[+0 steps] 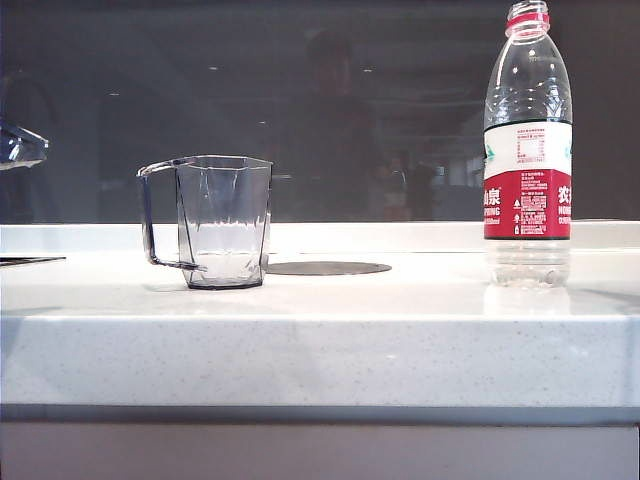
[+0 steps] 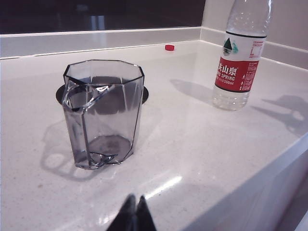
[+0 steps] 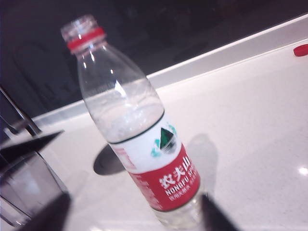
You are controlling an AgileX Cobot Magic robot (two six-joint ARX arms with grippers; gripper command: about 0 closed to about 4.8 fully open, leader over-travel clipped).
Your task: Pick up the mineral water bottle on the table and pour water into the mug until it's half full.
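right hand (image 3: pixel 132 214) fingers are still short of the mineral water bottle (image 3: pixel 139 144) (base cropped).

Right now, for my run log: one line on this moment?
mineral water bottle: upright, uncapped, untouched | mug: upright | left gripper: shut, near mug | right gripper: open, not yet at bottle

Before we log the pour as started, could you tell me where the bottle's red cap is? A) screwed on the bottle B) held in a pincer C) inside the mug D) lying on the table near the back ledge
D: the red cap lies on the table by the back ledge, and the mineral water bottle has an open neck.
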